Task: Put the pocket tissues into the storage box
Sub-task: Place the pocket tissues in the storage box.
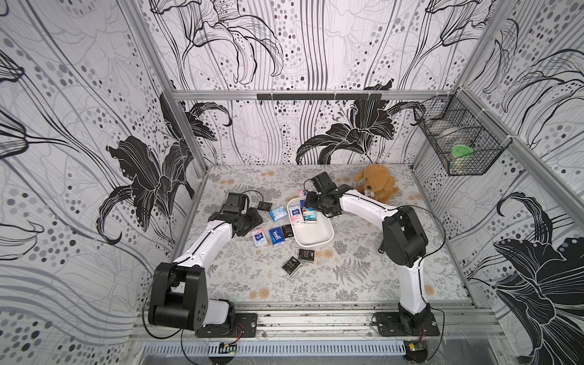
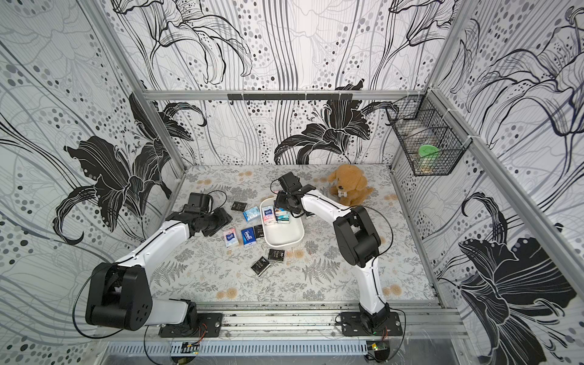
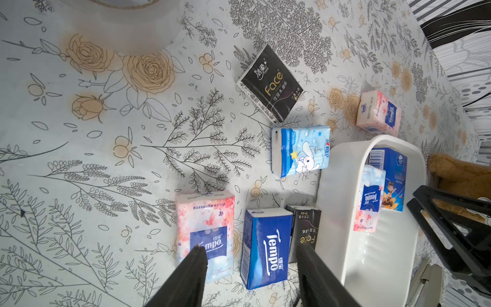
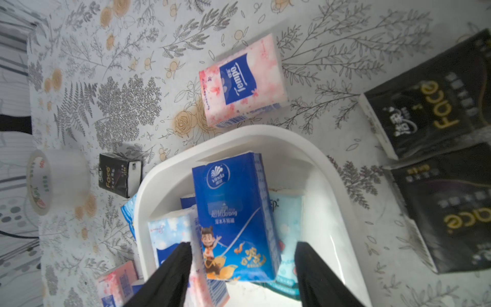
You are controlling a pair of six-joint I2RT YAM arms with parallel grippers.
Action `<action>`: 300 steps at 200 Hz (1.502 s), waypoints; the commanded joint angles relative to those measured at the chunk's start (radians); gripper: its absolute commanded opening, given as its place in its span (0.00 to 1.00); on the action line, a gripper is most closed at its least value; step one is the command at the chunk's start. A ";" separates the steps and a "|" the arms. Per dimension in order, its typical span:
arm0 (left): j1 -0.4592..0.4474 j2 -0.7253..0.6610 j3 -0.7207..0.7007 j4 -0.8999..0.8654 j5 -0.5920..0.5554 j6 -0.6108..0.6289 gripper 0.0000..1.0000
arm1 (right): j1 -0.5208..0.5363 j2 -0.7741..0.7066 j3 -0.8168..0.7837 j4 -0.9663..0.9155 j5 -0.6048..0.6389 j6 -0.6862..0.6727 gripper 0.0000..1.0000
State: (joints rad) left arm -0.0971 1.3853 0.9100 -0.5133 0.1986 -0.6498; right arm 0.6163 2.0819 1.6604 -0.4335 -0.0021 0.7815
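Nearest the arm bases, flat on the flowered tablecloth (image 1: 363, 278): two black pocket tissues (image 1: 291, 266), lettering too small to read. Farther in, in a row just beside the storage box (image 1: 316, 238): a pink-white "Tempo" packet (image 3: 204, 226), a dark blue "Tempo" packet (image 3: 265, 247), and a black "Face" packet (image 3: 305, 228) against the box wall. Above that row, the left gripper (image 3: 250, 247), fingers spread, empty. Beyond, a light blue cartoon packet (image 3: 300, 150). Inside the box, a blue "Vinda" packet (image 4: 231, 202) leaning on others, between the parted fingers of the right gripper (image 4: 243, 244), apparently not clamped. Farthest, a pink "Tempo" packet (image 4: 243, 79) just outside the rim. Judged light, soft and slick in film wrap. Best taken across the narrow width at mid-length, with a gentle squeeze.
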 commanded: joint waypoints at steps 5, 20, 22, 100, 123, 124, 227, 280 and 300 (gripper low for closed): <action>0.005 -0.015 -0.026 0.014 -0.017 0.021 0.59 | 0.022 -0.078 -0.064 -0.028 0.069 0.010 0.50; 0.005 -0.016 -0.038 0.015 -0.023 0.021 0.58 | 0.029 -0.105 -0.099 -0.038 0.098 0.010 0.36; 0.005 -0.018 -0.040 0.015 -0.024 0.022 0.59 | 0.029 -0.109 -0.102 -0.041 0.102 0.010 0.33; 0.005 -0.025 -0.068 -0.051 -0.133 0.071 0.58 | 0.034 -0.027 -0.069 -0.120 0.166 -0.020 0.03; 0.005 -0.041 -0.084 -0.065 -0.154 0.084 0.58 | 0.034 0.027 -0.017 -0.144 0.182 -0.036 0.04; 0.005 -0.041 -0.086 -0.065 -0.154 0.084 0.59 | 0.034 0.030 -0.016 -0.145 0.183 -0.037 0.04; 0.004 -0.049 -0.140 -0.012 -0.093 0.079 0.59 | 0.034 0.097 0.022 -0.014 0.090 -0.129 0.11; -0.005 -0.043 -0.161 0.028 -0.055 0.066 0.60 | 0.036 0.041 -0.003 0.003 0.094 -0.178 0.12; -0.019 -0.034 -0.159 0.036 -0.060 0.062 0.61 | 0.040 -0.017 -0.058 -0.002 0.114 -0.176 0.14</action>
State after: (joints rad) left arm -0.1024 1.3449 0.7551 -0.5304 0.1268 -0.5880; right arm 0.6476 2.1506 1.6535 -0.4305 0.0978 0.6327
